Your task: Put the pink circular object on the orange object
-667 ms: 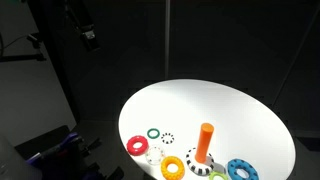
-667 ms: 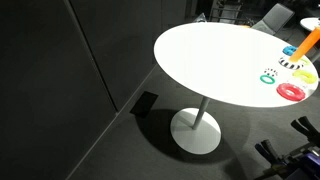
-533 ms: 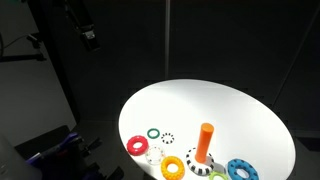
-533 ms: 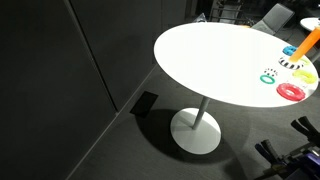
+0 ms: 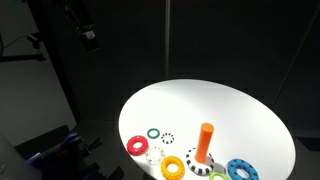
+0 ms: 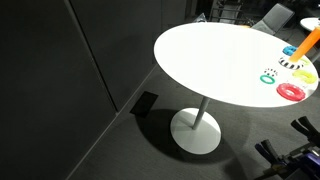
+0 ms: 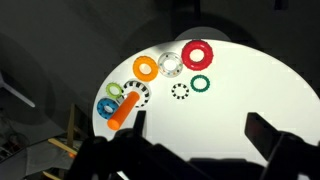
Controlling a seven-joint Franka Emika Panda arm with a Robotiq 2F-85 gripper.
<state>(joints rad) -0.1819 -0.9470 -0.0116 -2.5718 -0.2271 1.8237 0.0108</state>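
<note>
The pink ring (image 5: 136,144) lies flat near the edge of the white round table (image 5: 220,105); it also shows in the other exterior view (image 6: 291,91) and in the wrist view (image 7: 197,54). The orange peg (image 5: 205,140) stands upright on its black-and-white base (image 5: 199,166), well apart from the pink ring. The peg shows at the frame edge in an exterior view (image 6: 301,46) and in the wrist view (image 7: 122,112). My gripper (image 7: 200,135) is open and empty, high above the table. In an exterior view it hangs at the upper left (image 5: 89,39).
Around the peg lie a yellow-orange ring (image 7: 145,68), a clear ring (image 7: 170,64), a thin green ring (image 7: 200,84), a black-and-white dotted ring (image 7: 180,92) and a blue ring (image 7: 107,106). The table stands on one pedestal foot (image 6: 196,131). Dark walls surround it.
</note>
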